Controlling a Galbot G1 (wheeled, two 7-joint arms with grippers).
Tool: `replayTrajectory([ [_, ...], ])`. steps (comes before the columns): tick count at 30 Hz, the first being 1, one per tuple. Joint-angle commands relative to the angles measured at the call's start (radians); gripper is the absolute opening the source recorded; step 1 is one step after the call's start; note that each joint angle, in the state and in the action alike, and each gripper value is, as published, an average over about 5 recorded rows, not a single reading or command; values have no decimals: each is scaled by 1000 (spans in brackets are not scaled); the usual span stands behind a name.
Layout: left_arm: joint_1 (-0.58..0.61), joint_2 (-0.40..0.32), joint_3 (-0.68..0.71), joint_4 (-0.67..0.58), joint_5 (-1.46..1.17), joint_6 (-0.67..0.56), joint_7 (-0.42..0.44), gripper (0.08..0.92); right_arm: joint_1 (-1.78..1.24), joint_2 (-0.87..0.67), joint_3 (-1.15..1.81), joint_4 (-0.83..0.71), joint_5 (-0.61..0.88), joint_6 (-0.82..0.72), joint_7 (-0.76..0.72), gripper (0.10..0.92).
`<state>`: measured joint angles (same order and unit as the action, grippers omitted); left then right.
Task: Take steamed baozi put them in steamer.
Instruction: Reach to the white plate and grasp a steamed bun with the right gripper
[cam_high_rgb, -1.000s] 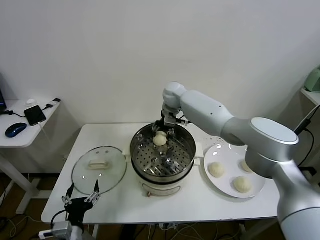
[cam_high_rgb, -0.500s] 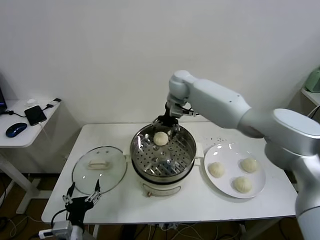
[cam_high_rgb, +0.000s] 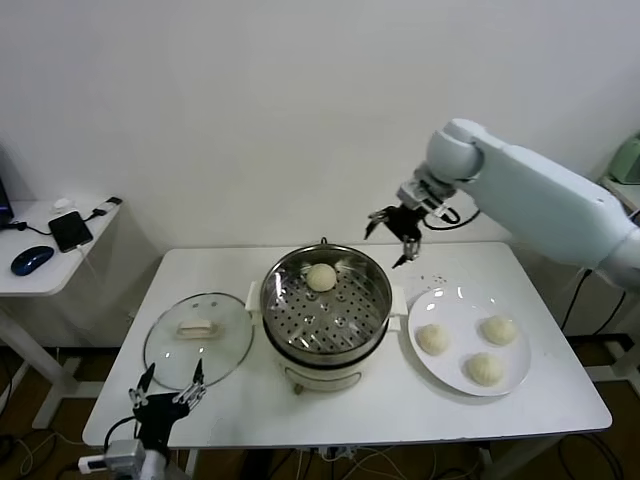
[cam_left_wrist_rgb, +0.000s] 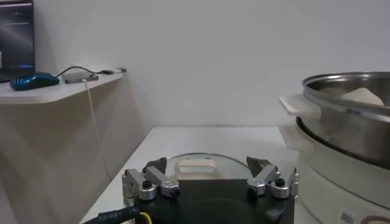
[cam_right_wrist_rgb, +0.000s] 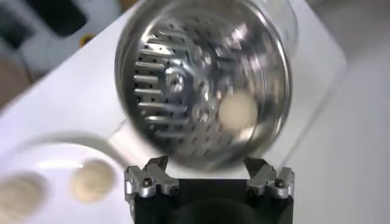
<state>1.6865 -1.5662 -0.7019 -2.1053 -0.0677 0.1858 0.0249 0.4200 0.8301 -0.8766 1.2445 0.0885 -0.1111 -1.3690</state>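
Hiding its base behind the steamer (cam_high_rgb: 325, 310) rim, one baozi (cam_high_rgb: 321, 277) inside

We note a white table (cam_high_rgb: 240, 400) bearing a glass lid (cam_high_rgb: 197, 339) and white plate (cam_high_rgb: 450, 375). A side desk (cam_high_rgb: 30, 275) holds 1 phone (cam_high_rgb: 70, 230) and 1 blue mouse (cam_high_rgb: 32, 259).

Head cam: high, looking forward and down over the whole white rectangular table (cam_high_rgb: 420, 405), wall behind. Left wrist cam: low at table edge, level, facing the round shiny steel steamer pot (cam_left_wrist_rgb: 353, 115) side-on, close. Right wrist cam: above, looking down into that pot (cam_right_wrist_rgb: 201, 85). All three views share the pot.
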Motion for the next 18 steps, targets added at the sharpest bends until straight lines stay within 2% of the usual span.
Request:
replayTrajectory([
  [1,0,5,1,-5,-7,4,4,823,-15,-189,44,79,37,-445,-32,823],
  [9,7,4,5,-8,-4,5,5,823,-213,-208,120,133,-61,-403,2,823],
  [18,14,-3,8,-3,-3,4,3,823,-429,-118,226,69,-213,-255,24,823],
])
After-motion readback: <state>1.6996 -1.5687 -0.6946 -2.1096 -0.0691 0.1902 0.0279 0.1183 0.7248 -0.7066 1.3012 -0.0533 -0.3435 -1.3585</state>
